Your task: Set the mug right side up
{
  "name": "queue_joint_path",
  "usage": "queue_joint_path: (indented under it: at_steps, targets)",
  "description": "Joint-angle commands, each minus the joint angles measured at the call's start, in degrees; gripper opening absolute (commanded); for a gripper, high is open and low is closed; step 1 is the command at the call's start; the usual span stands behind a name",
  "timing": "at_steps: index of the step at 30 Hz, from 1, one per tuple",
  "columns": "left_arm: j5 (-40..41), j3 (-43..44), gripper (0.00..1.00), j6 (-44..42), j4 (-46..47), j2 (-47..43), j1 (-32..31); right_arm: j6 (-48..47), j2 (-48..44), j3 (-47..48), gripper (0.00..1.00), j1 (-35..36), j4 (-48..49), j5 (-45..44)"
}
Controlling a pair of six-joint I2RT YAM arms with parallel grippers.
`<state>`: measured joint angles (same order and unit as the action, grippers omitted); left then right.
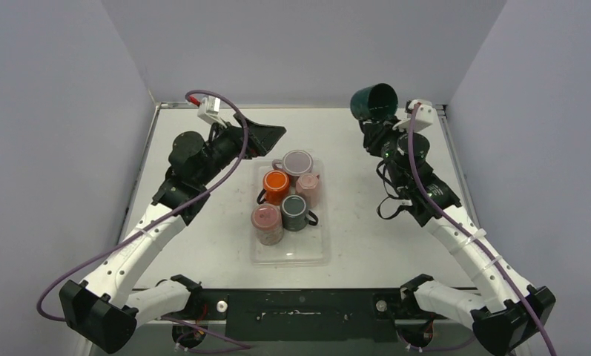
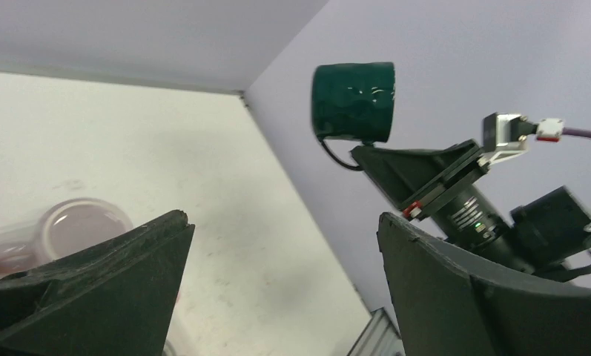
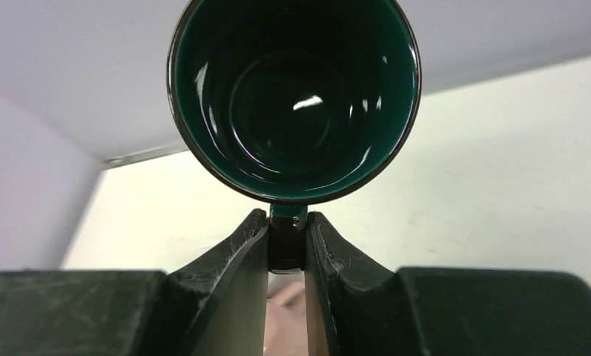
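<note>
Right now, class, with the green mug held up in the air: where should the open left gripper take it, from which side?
Probably the mug's closed body, coming from the left. The right gripper pinches the handle, so the body and base are free; the open mouth faces away from the left gripper.

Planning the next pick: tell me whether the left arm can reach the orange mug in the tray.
Probably yes. The left claw hangs open and empty beside the clear plastic tray; the orange ceramic mug stands on that arm's side of it, uncovered, though neighbouring mugs crowd it.
</note>
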<state>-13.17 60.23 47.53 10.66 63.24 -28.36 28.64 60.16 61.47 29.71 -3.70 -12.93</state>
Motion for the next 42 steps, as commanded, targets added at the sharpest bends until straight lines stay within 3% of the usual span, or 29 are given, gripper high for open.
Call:
queue_joint_path:
  at_steps: [1, 7, 13, 23, 31, 37, 42]
  targets:
    - [6.1, 2.1, 0.96, -9.1, -14.0, -2.1, 0.5, -2.4, -1.0, -0.1, 0.05, -5.0, -4.3, -9.4]
    - [12.5, 3.6, 0.96, -14.6, -26.7, -2.3, 0.6, -3.7, 1.2, -5.9, 0.05, -9.1, -5.7, -10.7]
    - [13.5, 2.8, 0.96, -16.1, -33.0, -1.8, 0.6, -2.8, 4.1, -12.0, 0.05, -11.9, -3.7, -8.3]
    - [6.0, 4.8, 0.96, -15.3, -37.8, 2.8, 0.4, -4.4, 9.8, -20.0, 0.05, -17.2, 5.7, -1.3]
    - [6.5, 4.9, 0.96, -14.0, -38.0, 3.5, 0.3, -5.4, 13.8, -24.1, 0.05, -17.4, 10.0, 0.6]
    - [5.7, 5.6, 0.96, -14.1, -38.5, 3.9, 0.2, -5.2, 15.0, -24.8, 0.26, -17.3, 7.5, 0.1]
    - [6.0, 6.6, 0.96, -14.0, -38.8, 4.4, 0.0, -4.3, 13.8, -25.3, 0.56, -17.3, 5.2, -1.5]
